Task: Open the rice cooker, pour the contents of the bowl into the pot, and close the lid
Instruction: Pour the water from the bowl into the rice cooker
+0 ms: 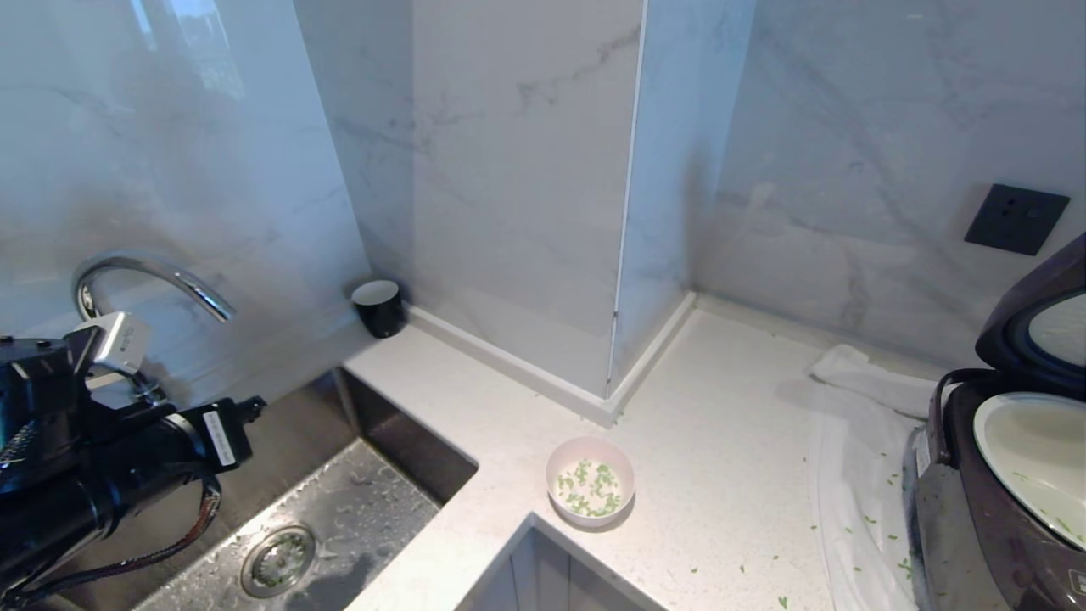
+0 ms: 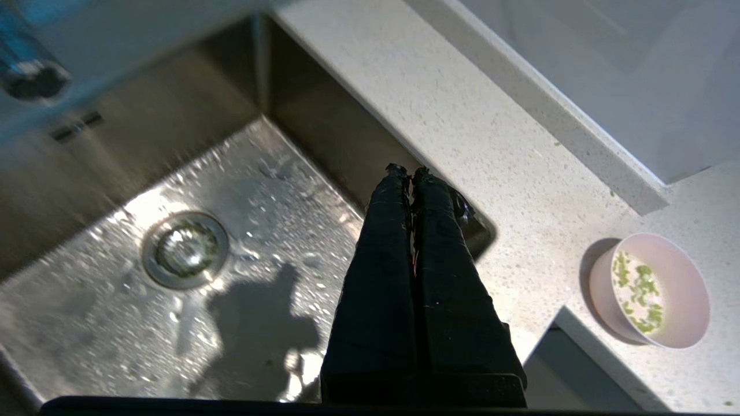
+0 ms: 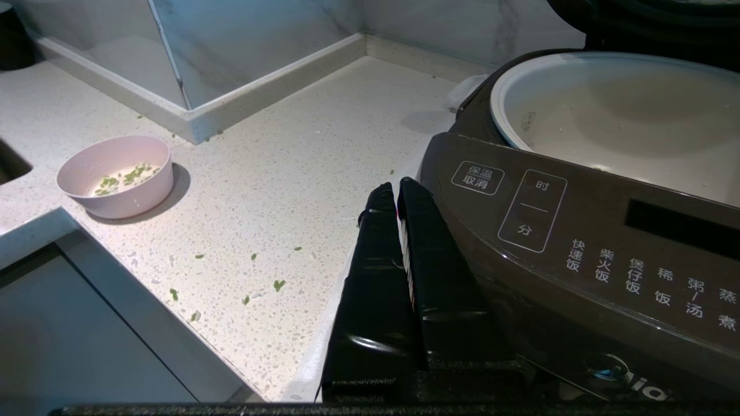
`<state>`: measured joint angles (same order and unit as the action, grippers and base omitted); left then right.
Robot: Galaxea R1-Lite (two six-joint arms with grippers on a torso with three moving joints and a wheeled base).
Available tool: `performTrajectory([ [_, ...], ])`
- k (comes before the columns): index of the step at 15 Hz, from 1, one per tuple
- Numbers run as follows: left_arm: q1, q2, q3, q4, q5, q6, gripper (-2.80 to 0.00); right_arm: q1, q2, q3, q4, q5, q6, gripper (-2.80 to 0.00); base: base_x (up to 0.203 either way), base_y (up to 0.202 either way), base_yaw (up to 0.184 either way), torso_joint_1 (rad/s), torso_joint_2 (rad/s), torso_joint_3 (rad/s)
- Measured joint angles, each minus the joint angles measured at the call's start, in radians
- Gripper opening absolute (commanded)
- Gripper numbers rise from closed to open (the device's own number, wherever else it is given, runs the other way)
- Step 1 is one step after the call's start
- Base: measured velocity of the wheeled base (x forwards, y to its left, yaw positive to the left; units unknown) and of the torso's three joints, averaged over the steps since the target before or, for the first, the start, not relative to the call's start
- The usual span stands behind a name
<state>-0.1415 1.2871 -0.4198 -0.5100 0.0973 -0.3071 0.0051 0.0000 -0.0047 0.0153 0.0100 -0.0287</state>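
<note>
Above the sink (image 2: pixel 104 323), left gripper (image 2: pixel 408 171) (closed, empty)

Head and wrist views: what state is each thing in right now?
rice cooker: open
lid: raised
pot: seated in cooker
bowl: upright on counter, green bits inside
left gripper: shut, empty, over sink
right gripper: shut, empty, beside cooker

Head view down over counter corner; wrist views low, perhaps nearer, all sharing the bowl (image 1: pixel 590 486).
</note>
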Motion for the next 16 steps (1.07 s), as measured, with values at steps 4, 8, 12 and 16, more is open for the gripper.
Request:
performTrajectory([
  [4,0.078,-0.146,0.061,-0.005,0.038,0.201,-2.80,0.000,0.000,0.000,0.000,-0.001,0.000,-2.80,0.000,0.000,0.000,0.000,0.00,0.000],
  [8,0.097,-0.290,0.095,-0.002,0.086,0.297,-2.80,-0.002,0.000,0.000,-0.001,-0.001,0.000,-2.80,0.000,0.000,0.000,0.000,0.00,0.000],
  [12,0.102,-0.471,0.156,0.076,0.006,0.327,-2.80,-0.003,0.000,0.000,-0.002,-0.001,0.000,-2.80,0.000,0.000,0.000,0.000,0.00,0.000],
  [16,0.140,-0.691,0.208,0.228,-0.071,0.348,-2.80,-0.003,0.000,0.000,-0.002,-0.001,0.000,-2.80,0.000,0.000,0.000,0.000,0.00,0.000],
])
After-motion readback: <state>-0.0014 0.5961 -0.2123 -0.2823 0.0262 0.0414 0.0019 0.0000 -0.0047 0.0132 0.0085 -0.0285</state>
